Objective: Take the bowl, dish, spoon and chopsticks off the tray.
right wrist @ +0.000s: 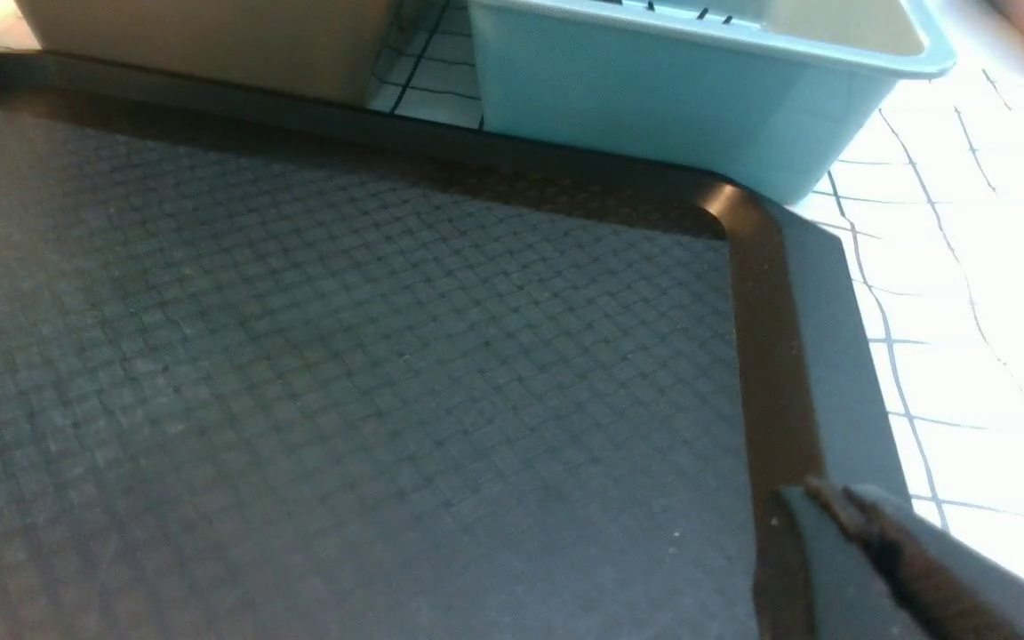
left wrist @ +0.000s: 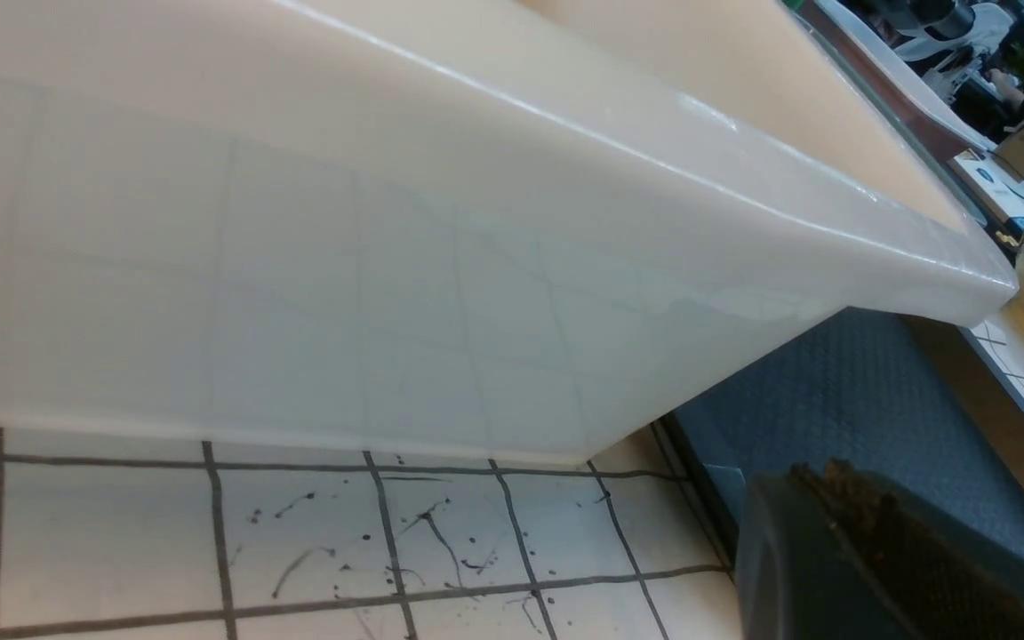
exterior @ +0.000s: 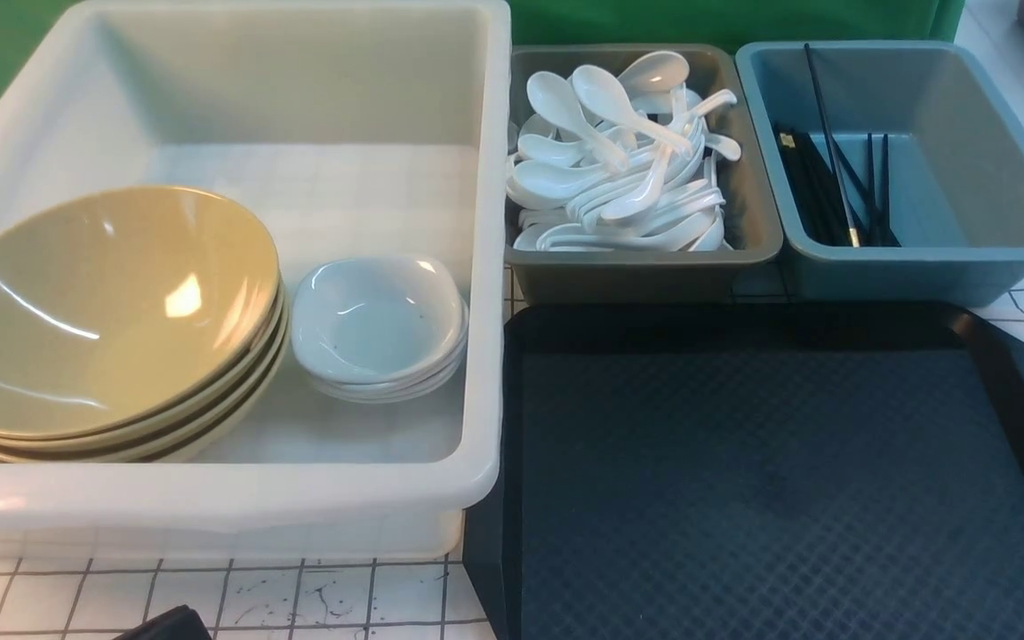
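A: What sits where, and why?

B: The black tray [exterior: 779, 480] lies bare on the counter [exterior: 210, 596], at the robot's right front. Nothing rests on its textured surface, so the clearing looks finished, judging by the sorted containers around it. A big white tub [exterior: 485, 267] stands just left of the tray. Inside it, a stack of tan bowls [exterior: 112, 311] leans against the near-left wall, and a small stack of white dishes [exterior: 379, 324] sits beside it. Behind the tray, a grey bin [exterior: 756, 231] holds a heap of white spoons [exterior: 619, 169], and a blue bin [exterior: 965, 231] holds black chopsticks [exterior: 832, 187], some leaning on its wall. Each kind has its own container.

A: And the jaws?

B: The left gripper [left wrist: 841, 507] hangs low by the tub's near corner, over the counter in front of it. The right gripper [right wrist: 841, 507] hovers at the tray's right rim. Both pairs of jaws are pressed together, holding nothing and touching nothing that can be seen.
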`<state>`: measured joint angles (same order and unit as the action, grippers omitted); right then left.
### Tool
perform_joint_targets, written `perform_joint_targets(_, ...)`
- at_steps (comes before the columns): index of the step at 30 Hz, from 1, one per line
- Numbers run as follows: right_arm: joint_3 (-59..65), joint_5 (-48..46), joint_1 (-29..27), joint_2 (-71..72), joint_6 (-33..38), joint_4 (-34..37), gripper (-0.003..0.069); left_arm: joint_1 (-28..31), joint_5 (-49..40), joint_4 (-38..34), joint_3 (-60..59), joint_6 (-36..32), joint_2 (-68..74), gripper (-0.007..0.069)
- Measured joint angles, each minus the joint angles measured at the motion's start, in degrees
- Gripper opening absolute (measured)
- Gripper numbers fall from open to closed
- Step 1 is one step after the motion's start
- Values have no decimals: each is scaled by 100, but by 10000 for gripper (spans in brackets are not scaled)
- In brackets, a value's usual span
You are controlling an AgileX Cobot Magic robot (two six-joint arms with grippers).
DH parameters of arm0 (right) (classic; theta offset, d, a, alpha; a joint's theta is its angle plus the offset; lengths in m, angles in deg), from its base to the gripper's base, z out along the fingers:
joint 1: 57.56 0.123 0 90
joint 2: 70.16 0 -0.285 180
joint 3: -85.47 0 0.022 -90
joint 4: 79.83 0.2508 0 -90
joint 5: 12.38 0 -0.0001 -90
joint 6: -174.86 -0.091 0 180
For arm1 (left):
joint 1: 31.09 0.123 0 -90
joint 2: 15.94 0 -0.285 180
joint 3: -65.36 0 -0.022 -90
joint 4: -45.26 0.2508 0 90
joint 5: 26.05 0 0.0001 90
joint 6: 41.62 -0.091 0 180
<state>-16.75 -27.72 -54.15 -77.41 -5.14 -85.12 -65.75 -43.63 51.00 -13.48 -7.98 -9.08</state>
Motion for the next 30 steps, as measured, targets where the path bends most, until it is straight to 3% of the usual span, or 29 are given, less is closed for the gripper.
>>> perform_joint_targets(25, 0, 0, 0, 0, 0, 0, 47, 22, 20, 30, 0, 0, 0, -1)
perform_joint_targets(28, 0, 0, 0, 0, 0, 0, 47, 334, 149, 37, 0, -5, 0, -1)
perform_joint_targets(30, 0, 0, 0, 0, 0, 0, 47, 921, 376, -37, 0, -56, 0, -1)
